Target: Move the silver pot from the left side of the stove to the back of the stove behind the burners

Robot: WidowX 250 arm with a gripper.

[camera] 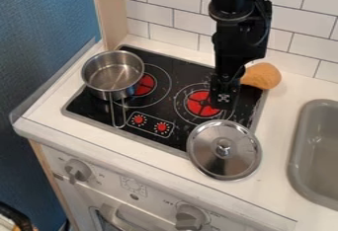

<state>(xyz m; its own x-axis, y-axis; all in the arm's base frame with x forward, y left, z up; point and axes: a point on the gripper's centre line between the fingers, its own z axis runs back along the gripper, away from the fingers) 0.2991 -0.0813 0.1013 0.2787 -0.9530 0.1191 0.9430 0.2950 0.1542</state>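
One tool (224, 99) hangs above a dial-marked stovetop (188, 70).

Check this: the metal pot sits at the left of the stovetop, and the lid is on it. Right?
Not quite: the lid isn't on the pot; the camera view shows it at the front right of the stovetop, partly over the counter. The rest is right.

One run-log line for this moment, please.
Gripper over right burner | uncovered pot partly over left burner | silver lid, knob up, across cooktop's front right corner | orange-brown item beside gripper
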